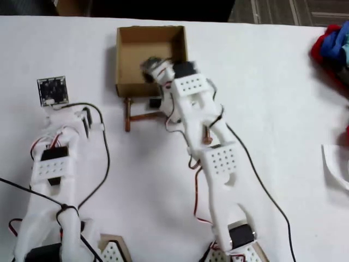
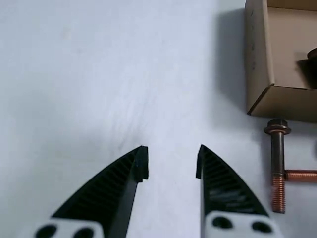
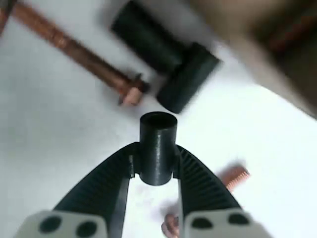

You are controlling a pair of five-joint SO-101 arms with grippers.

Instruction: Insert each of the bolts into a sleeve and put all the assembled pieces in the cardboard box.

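Note:
My right gripper (image 3: 156, 161) is shut on a black sleeve (image 3: 157, 144), held upright with its open end showing. Beyond it two more black sleeves (image 3: 143, 42) (image 3: 188, 77) lie on the white table beside a copper bolt (image 3: 74, 49). Another bolt's threaded end (image 3: 234, 177) lies under the gripper. In the high view the right gripper (image 1: 155, 71) hangs at the front wall of the cardboard box (image 1: 123, 54). My left gripper (image 2: 172, 161) is open over bare table, with nothing between its fingers. Two bolts (image 2: 277, 163) (image 2: 302, 174) lie to its side, in front of the box (image 2: 257, 59).
The two bolts (image 1: 128, 114) (image 1: 147, 116) lie in a T just in front of the box. The left arm (image 1: 54, 158) rests at the table's left side. Coloured cloth (image 1: 332, 46) and a white object (image 1: 335, 164) sit at the right edge.

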